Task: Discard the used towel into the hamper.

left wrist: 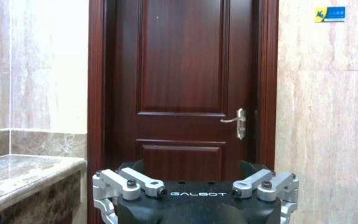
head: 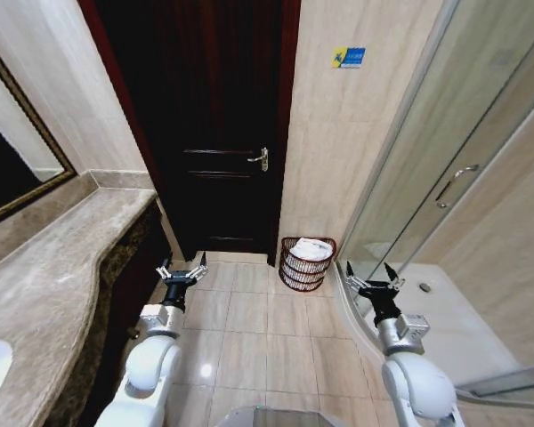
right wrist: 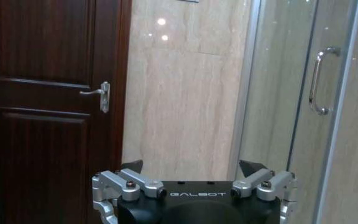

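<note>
Towel already lies in the hamper at frame centre; my left claw and right claw hang open, empty, apart

Shiny stone, dark wood, glass and metal

The door was dark wood with a soft shine and a silver metal handle. The floor tiles were smooth and glossy. The counter at the left was polished brown stone. The hamper near the middle looked like dark woven wire, with white cloth inside. The shower door at the right was clear glass.
</note>
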{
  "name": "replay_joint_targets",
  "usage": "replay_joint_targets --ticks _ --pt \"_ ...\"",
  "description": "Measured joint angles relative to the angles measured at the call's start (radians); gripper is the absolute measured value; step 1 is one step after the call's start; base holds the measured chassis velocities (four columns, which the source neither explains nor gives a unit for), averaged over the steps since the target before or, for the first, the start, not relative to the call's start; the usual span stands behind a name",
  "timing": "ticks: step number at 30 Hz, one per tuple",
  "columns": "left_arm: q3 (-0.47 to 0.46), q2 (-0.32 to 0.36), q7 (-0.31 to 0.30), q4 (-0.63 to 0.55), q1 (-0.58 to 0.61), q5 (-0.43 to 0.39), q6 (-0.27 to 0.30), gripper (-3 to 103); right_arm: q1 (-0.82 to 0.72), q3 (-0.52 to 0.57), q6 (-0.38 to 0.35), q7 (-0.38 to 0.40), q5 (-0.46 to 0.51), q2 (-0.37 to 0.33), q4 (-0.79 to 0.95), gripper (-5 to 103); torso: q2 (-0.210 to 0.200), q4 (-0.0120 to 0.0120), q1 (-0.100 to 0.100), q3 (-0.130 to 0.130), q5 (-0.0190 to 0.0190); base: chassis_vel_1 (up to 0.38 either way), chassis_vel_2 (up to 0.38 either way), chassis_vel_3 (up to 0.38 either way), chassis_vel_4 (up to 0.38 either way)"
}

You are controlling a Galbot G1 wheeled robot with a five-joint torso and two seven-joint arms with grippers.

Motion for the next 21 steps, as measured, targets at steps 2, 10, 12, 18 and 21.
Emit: replay_joint_targets --ticks 2,10,12,18,21 --pt "0.001 0.000 0.000 0.000 0.001 0.001 -0.001 100 -0.001 0.000 0.001 0.000 0.000 0.000 0.001 100 0.000 0.0000 0.000 0.000 -0.0001 0.074 -0.064 -0.053 0.074" --pt "0.008 -0.002 0.000 -0.005 0.003 0.004 0.010 100 -0.008 0.001 0.004 -0.003 0.002 -0.005 0.002 100 0.000 0.0000 0.000 0.000 -0.0001 0.063 -0.074 -0.079 0.065" --pt "0.013 -0.003 0.004 -0.007 0.003 0.003 0.022 100 -0.012 0.001 0.007 -0.005 0.002 -0.005 0.002 100 0.000 -0.0001 0.000 0.000 0.0000 0.072 -0.065 -0.068 0.070" --pt "0.018 -0.003 0.009 0.000 -0.007 0.003 0.026 100 -0.011 0.004 0.009 -0.005 0.003 -0.008 -0.002 100 0.000 0.0000 0.000 0.000 0.0000 0.075 -0.062 -0.064 0.073" --pt "0.025 -0.002 0.011 0.012 -0.018 0.005 0.026 100 -0.005 0.005 0.011 -0.006 0.004 -0.010 -0.013 100 0.000 -0.0001 0.000 0.000 0.0000 0.096 -0.060 -0.050 0.090"
